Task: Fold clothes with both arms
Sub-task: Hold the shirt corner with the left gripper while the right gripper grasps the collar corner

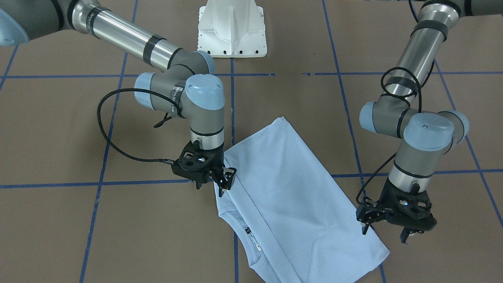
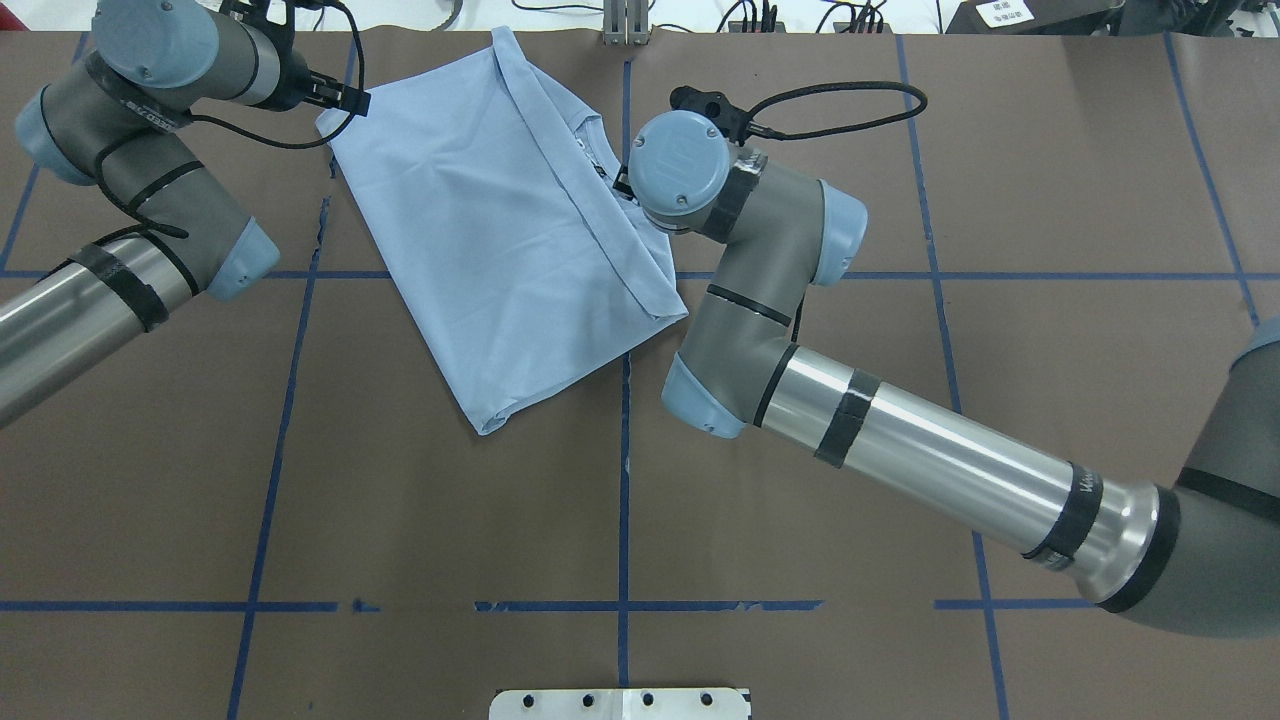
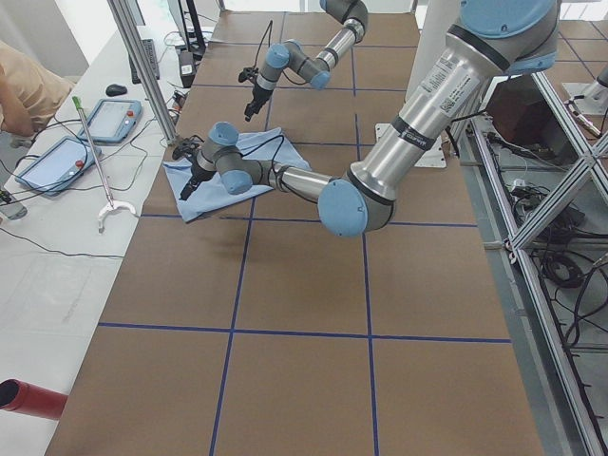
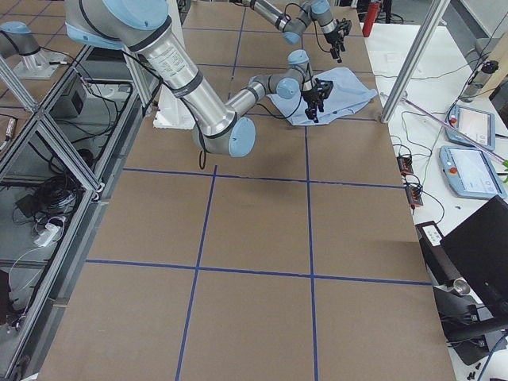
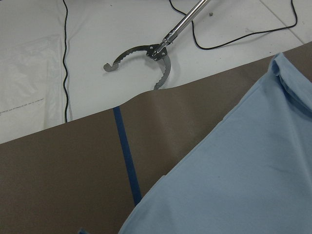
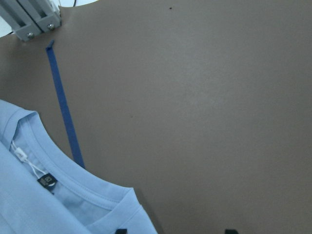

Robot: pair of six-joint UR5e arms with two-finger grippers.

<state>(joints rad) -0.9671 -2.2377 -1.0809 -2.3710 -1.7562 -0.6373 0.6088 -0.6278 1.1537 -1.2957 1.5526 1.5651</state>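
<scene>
Overhead exterior view: light blue T-shirt (image 2: pixel 500 230) in upper centre of frame, folded lengthwise into a long band. Lies flat and slanted on brown table (image 2: pixel 400 520), one end at top edge, other end pointing down toward centre. Blue tape lines (image 2: pixel 624 480) across table in a grid.

Front-facing view: collar (image 1: pixel 235 222) near bottom centre, small dark label (image 1: pixel 247 230) inside it. White pedestal base (image 1: pixel 232 27) at top centre.

Right gripper (image 1: pixel 214 184) left of centre in same view, at shirt's left edge just above collar. Fingers spread apart, gripping nothing. Cannot tell whether tips touch cloth. Right wrist view: dark fingertips (image 6: pixel 121 231) at bottom edge, set wide apart, bare table between them, collar and label in lower left corner.

Left gripper (image 1: pixel 385 234) at lower right of front-facing view, over shirt's right-hand edge near its lower corner. Fingers likewise apart, nothing between them. Left wrist view: blue cloth filling lower right, brown table in lower left, white surface across top with metal reacher claw (image 5: pixel 156 53) lying on it.

Both arms bent at elbow, wrists pointing down at table.
</scene>
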